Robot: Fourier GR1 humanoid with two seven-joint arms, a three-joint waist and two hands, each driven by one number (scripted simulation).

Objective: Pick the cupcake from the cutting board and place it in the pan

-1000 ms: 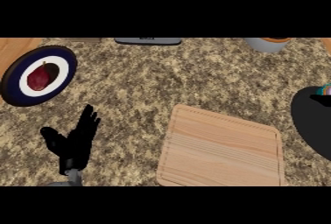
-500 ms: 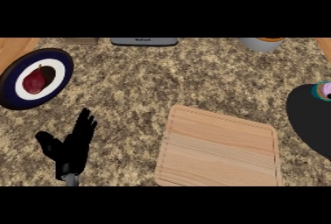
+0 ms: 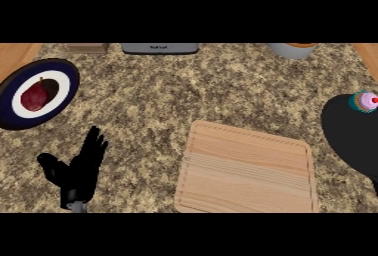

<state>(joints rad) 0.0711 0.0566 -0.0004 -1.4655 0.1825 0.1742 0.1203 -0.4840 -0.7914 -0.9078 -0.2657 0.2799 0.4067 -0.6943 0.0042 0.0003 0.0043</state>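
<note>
The cupcake [image 3: 365, 101], pink and teal with a red top, sits in the black pan [image 3: 353, 136] at the right edge of the head view. The wooden cutting board [image 3: 248, 169] lies bare at the lower centre. My left hand [image 3: 77, 172] rests open at the lower left, fingers up, well apart from the board. My right hand does not show.
A dark blue and white plate [image 3: 65, 93] with a red fruit [image 3: 35, 97] is at the left. A grey appliance [image 3: 159, 48] and a grey bowl [image 3: 292, 50] stand along the back edge. Speckled counter lies between plate and board.
The view has shifted slightly, so the pan and cupcake show further in from the right edge. The left hand has sunk a little lower in the picture.
</note>
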